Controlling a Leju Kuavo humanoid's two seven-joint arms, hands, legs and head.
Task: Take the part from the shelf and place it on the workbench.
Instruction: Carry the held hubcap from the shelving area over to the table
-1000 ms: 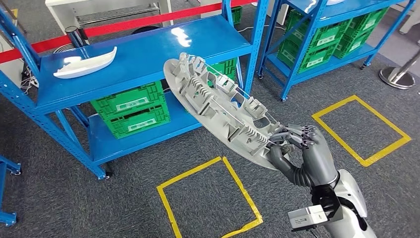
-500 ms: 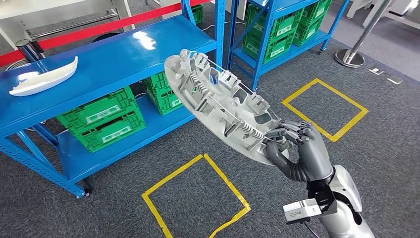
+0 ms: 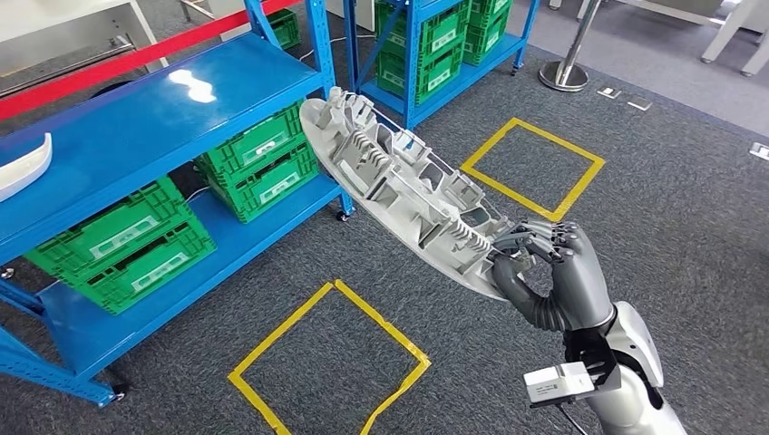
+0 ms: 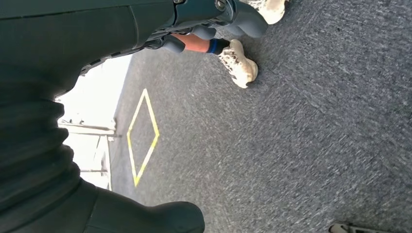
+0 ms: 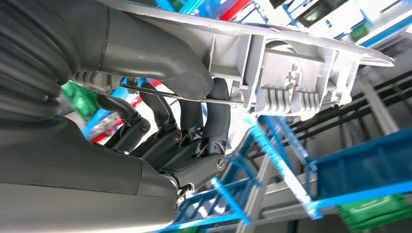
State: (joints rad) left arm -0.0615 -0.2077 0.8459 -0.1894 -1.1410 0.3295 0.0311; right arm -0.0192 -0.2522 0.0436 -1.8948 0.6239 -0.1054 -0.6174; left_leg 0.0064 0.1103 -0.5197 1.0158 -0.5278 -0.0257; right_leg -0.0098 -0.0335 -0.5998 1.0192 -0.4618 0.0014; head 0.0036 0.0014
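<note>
The part (image 3: 408, 195), a long grey moulded panel with ribs and clips facing up, is held in the air above the carpet (image 3: 689, 208), slanting from the right hand (image 3: 544, 272) up toward the blue shelf (image 3: 154, 118). The right hand grips its near end, fingers (image 5: 214, 111) curled over the ribbed edge and thumb beneath. The left hand (image 4: 214, 14) hangs beside the body over the carpet; whether its fingers are open or closed I cannot tell. On the shelf's lower level sit green crates (image 3: 127, 240); a white piece (image 3: 20, 165) lies on its top. Yellow tape squares (image 3: 326, 358) mark the floor. A person's shoe (image 4: 238, 68) stands near the left hand.
</note>
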